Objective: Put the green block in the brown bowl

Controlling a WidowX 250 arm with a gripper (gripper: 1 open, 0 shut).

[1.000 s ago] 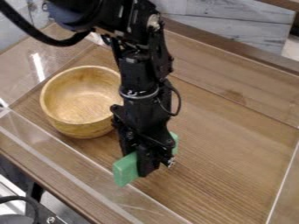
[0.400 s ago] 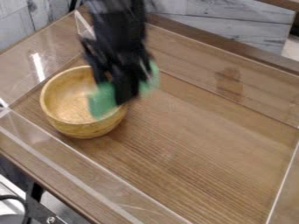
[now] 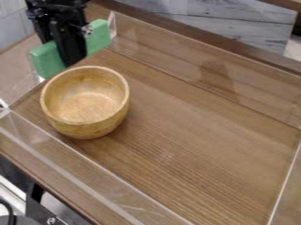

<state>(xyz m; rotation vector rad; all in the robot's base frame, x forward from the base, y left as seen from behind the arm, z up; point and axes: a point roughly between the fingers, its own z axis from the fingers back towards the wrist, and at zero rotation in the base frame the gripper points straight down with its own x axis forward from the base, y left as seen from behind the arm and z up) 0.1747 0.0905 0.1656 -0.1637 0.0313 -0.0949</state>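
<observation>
My black gripper (image 3: 69, 46) hangs at the upper left, pointing down, shut on the green block (image 3: 47, 58). The block is a long flat green bar held crosswise; one end shows at the lower left of the fingers and the other end (image 3: 101, 35) at the upper right. It is lifted above the table, just beyond the far-left rim of the brown bowl (image 3: 84, 102). The light-brown wooden bowl stands on the table below and to the right of the gripper, with nothing in its hollow.
The wooden table (image 3: 200, 123) is ringed by a low clear plastic wall (image 3: 70, 176) along its front and left sides. A pale wall and ledge (image 3: 235, 26) run behind the table.
The gripper has risen and travelled from the table's front middle, over the bowl, to the upper left, carrying the green block with it. The bowl has stayed in place.
</observation>
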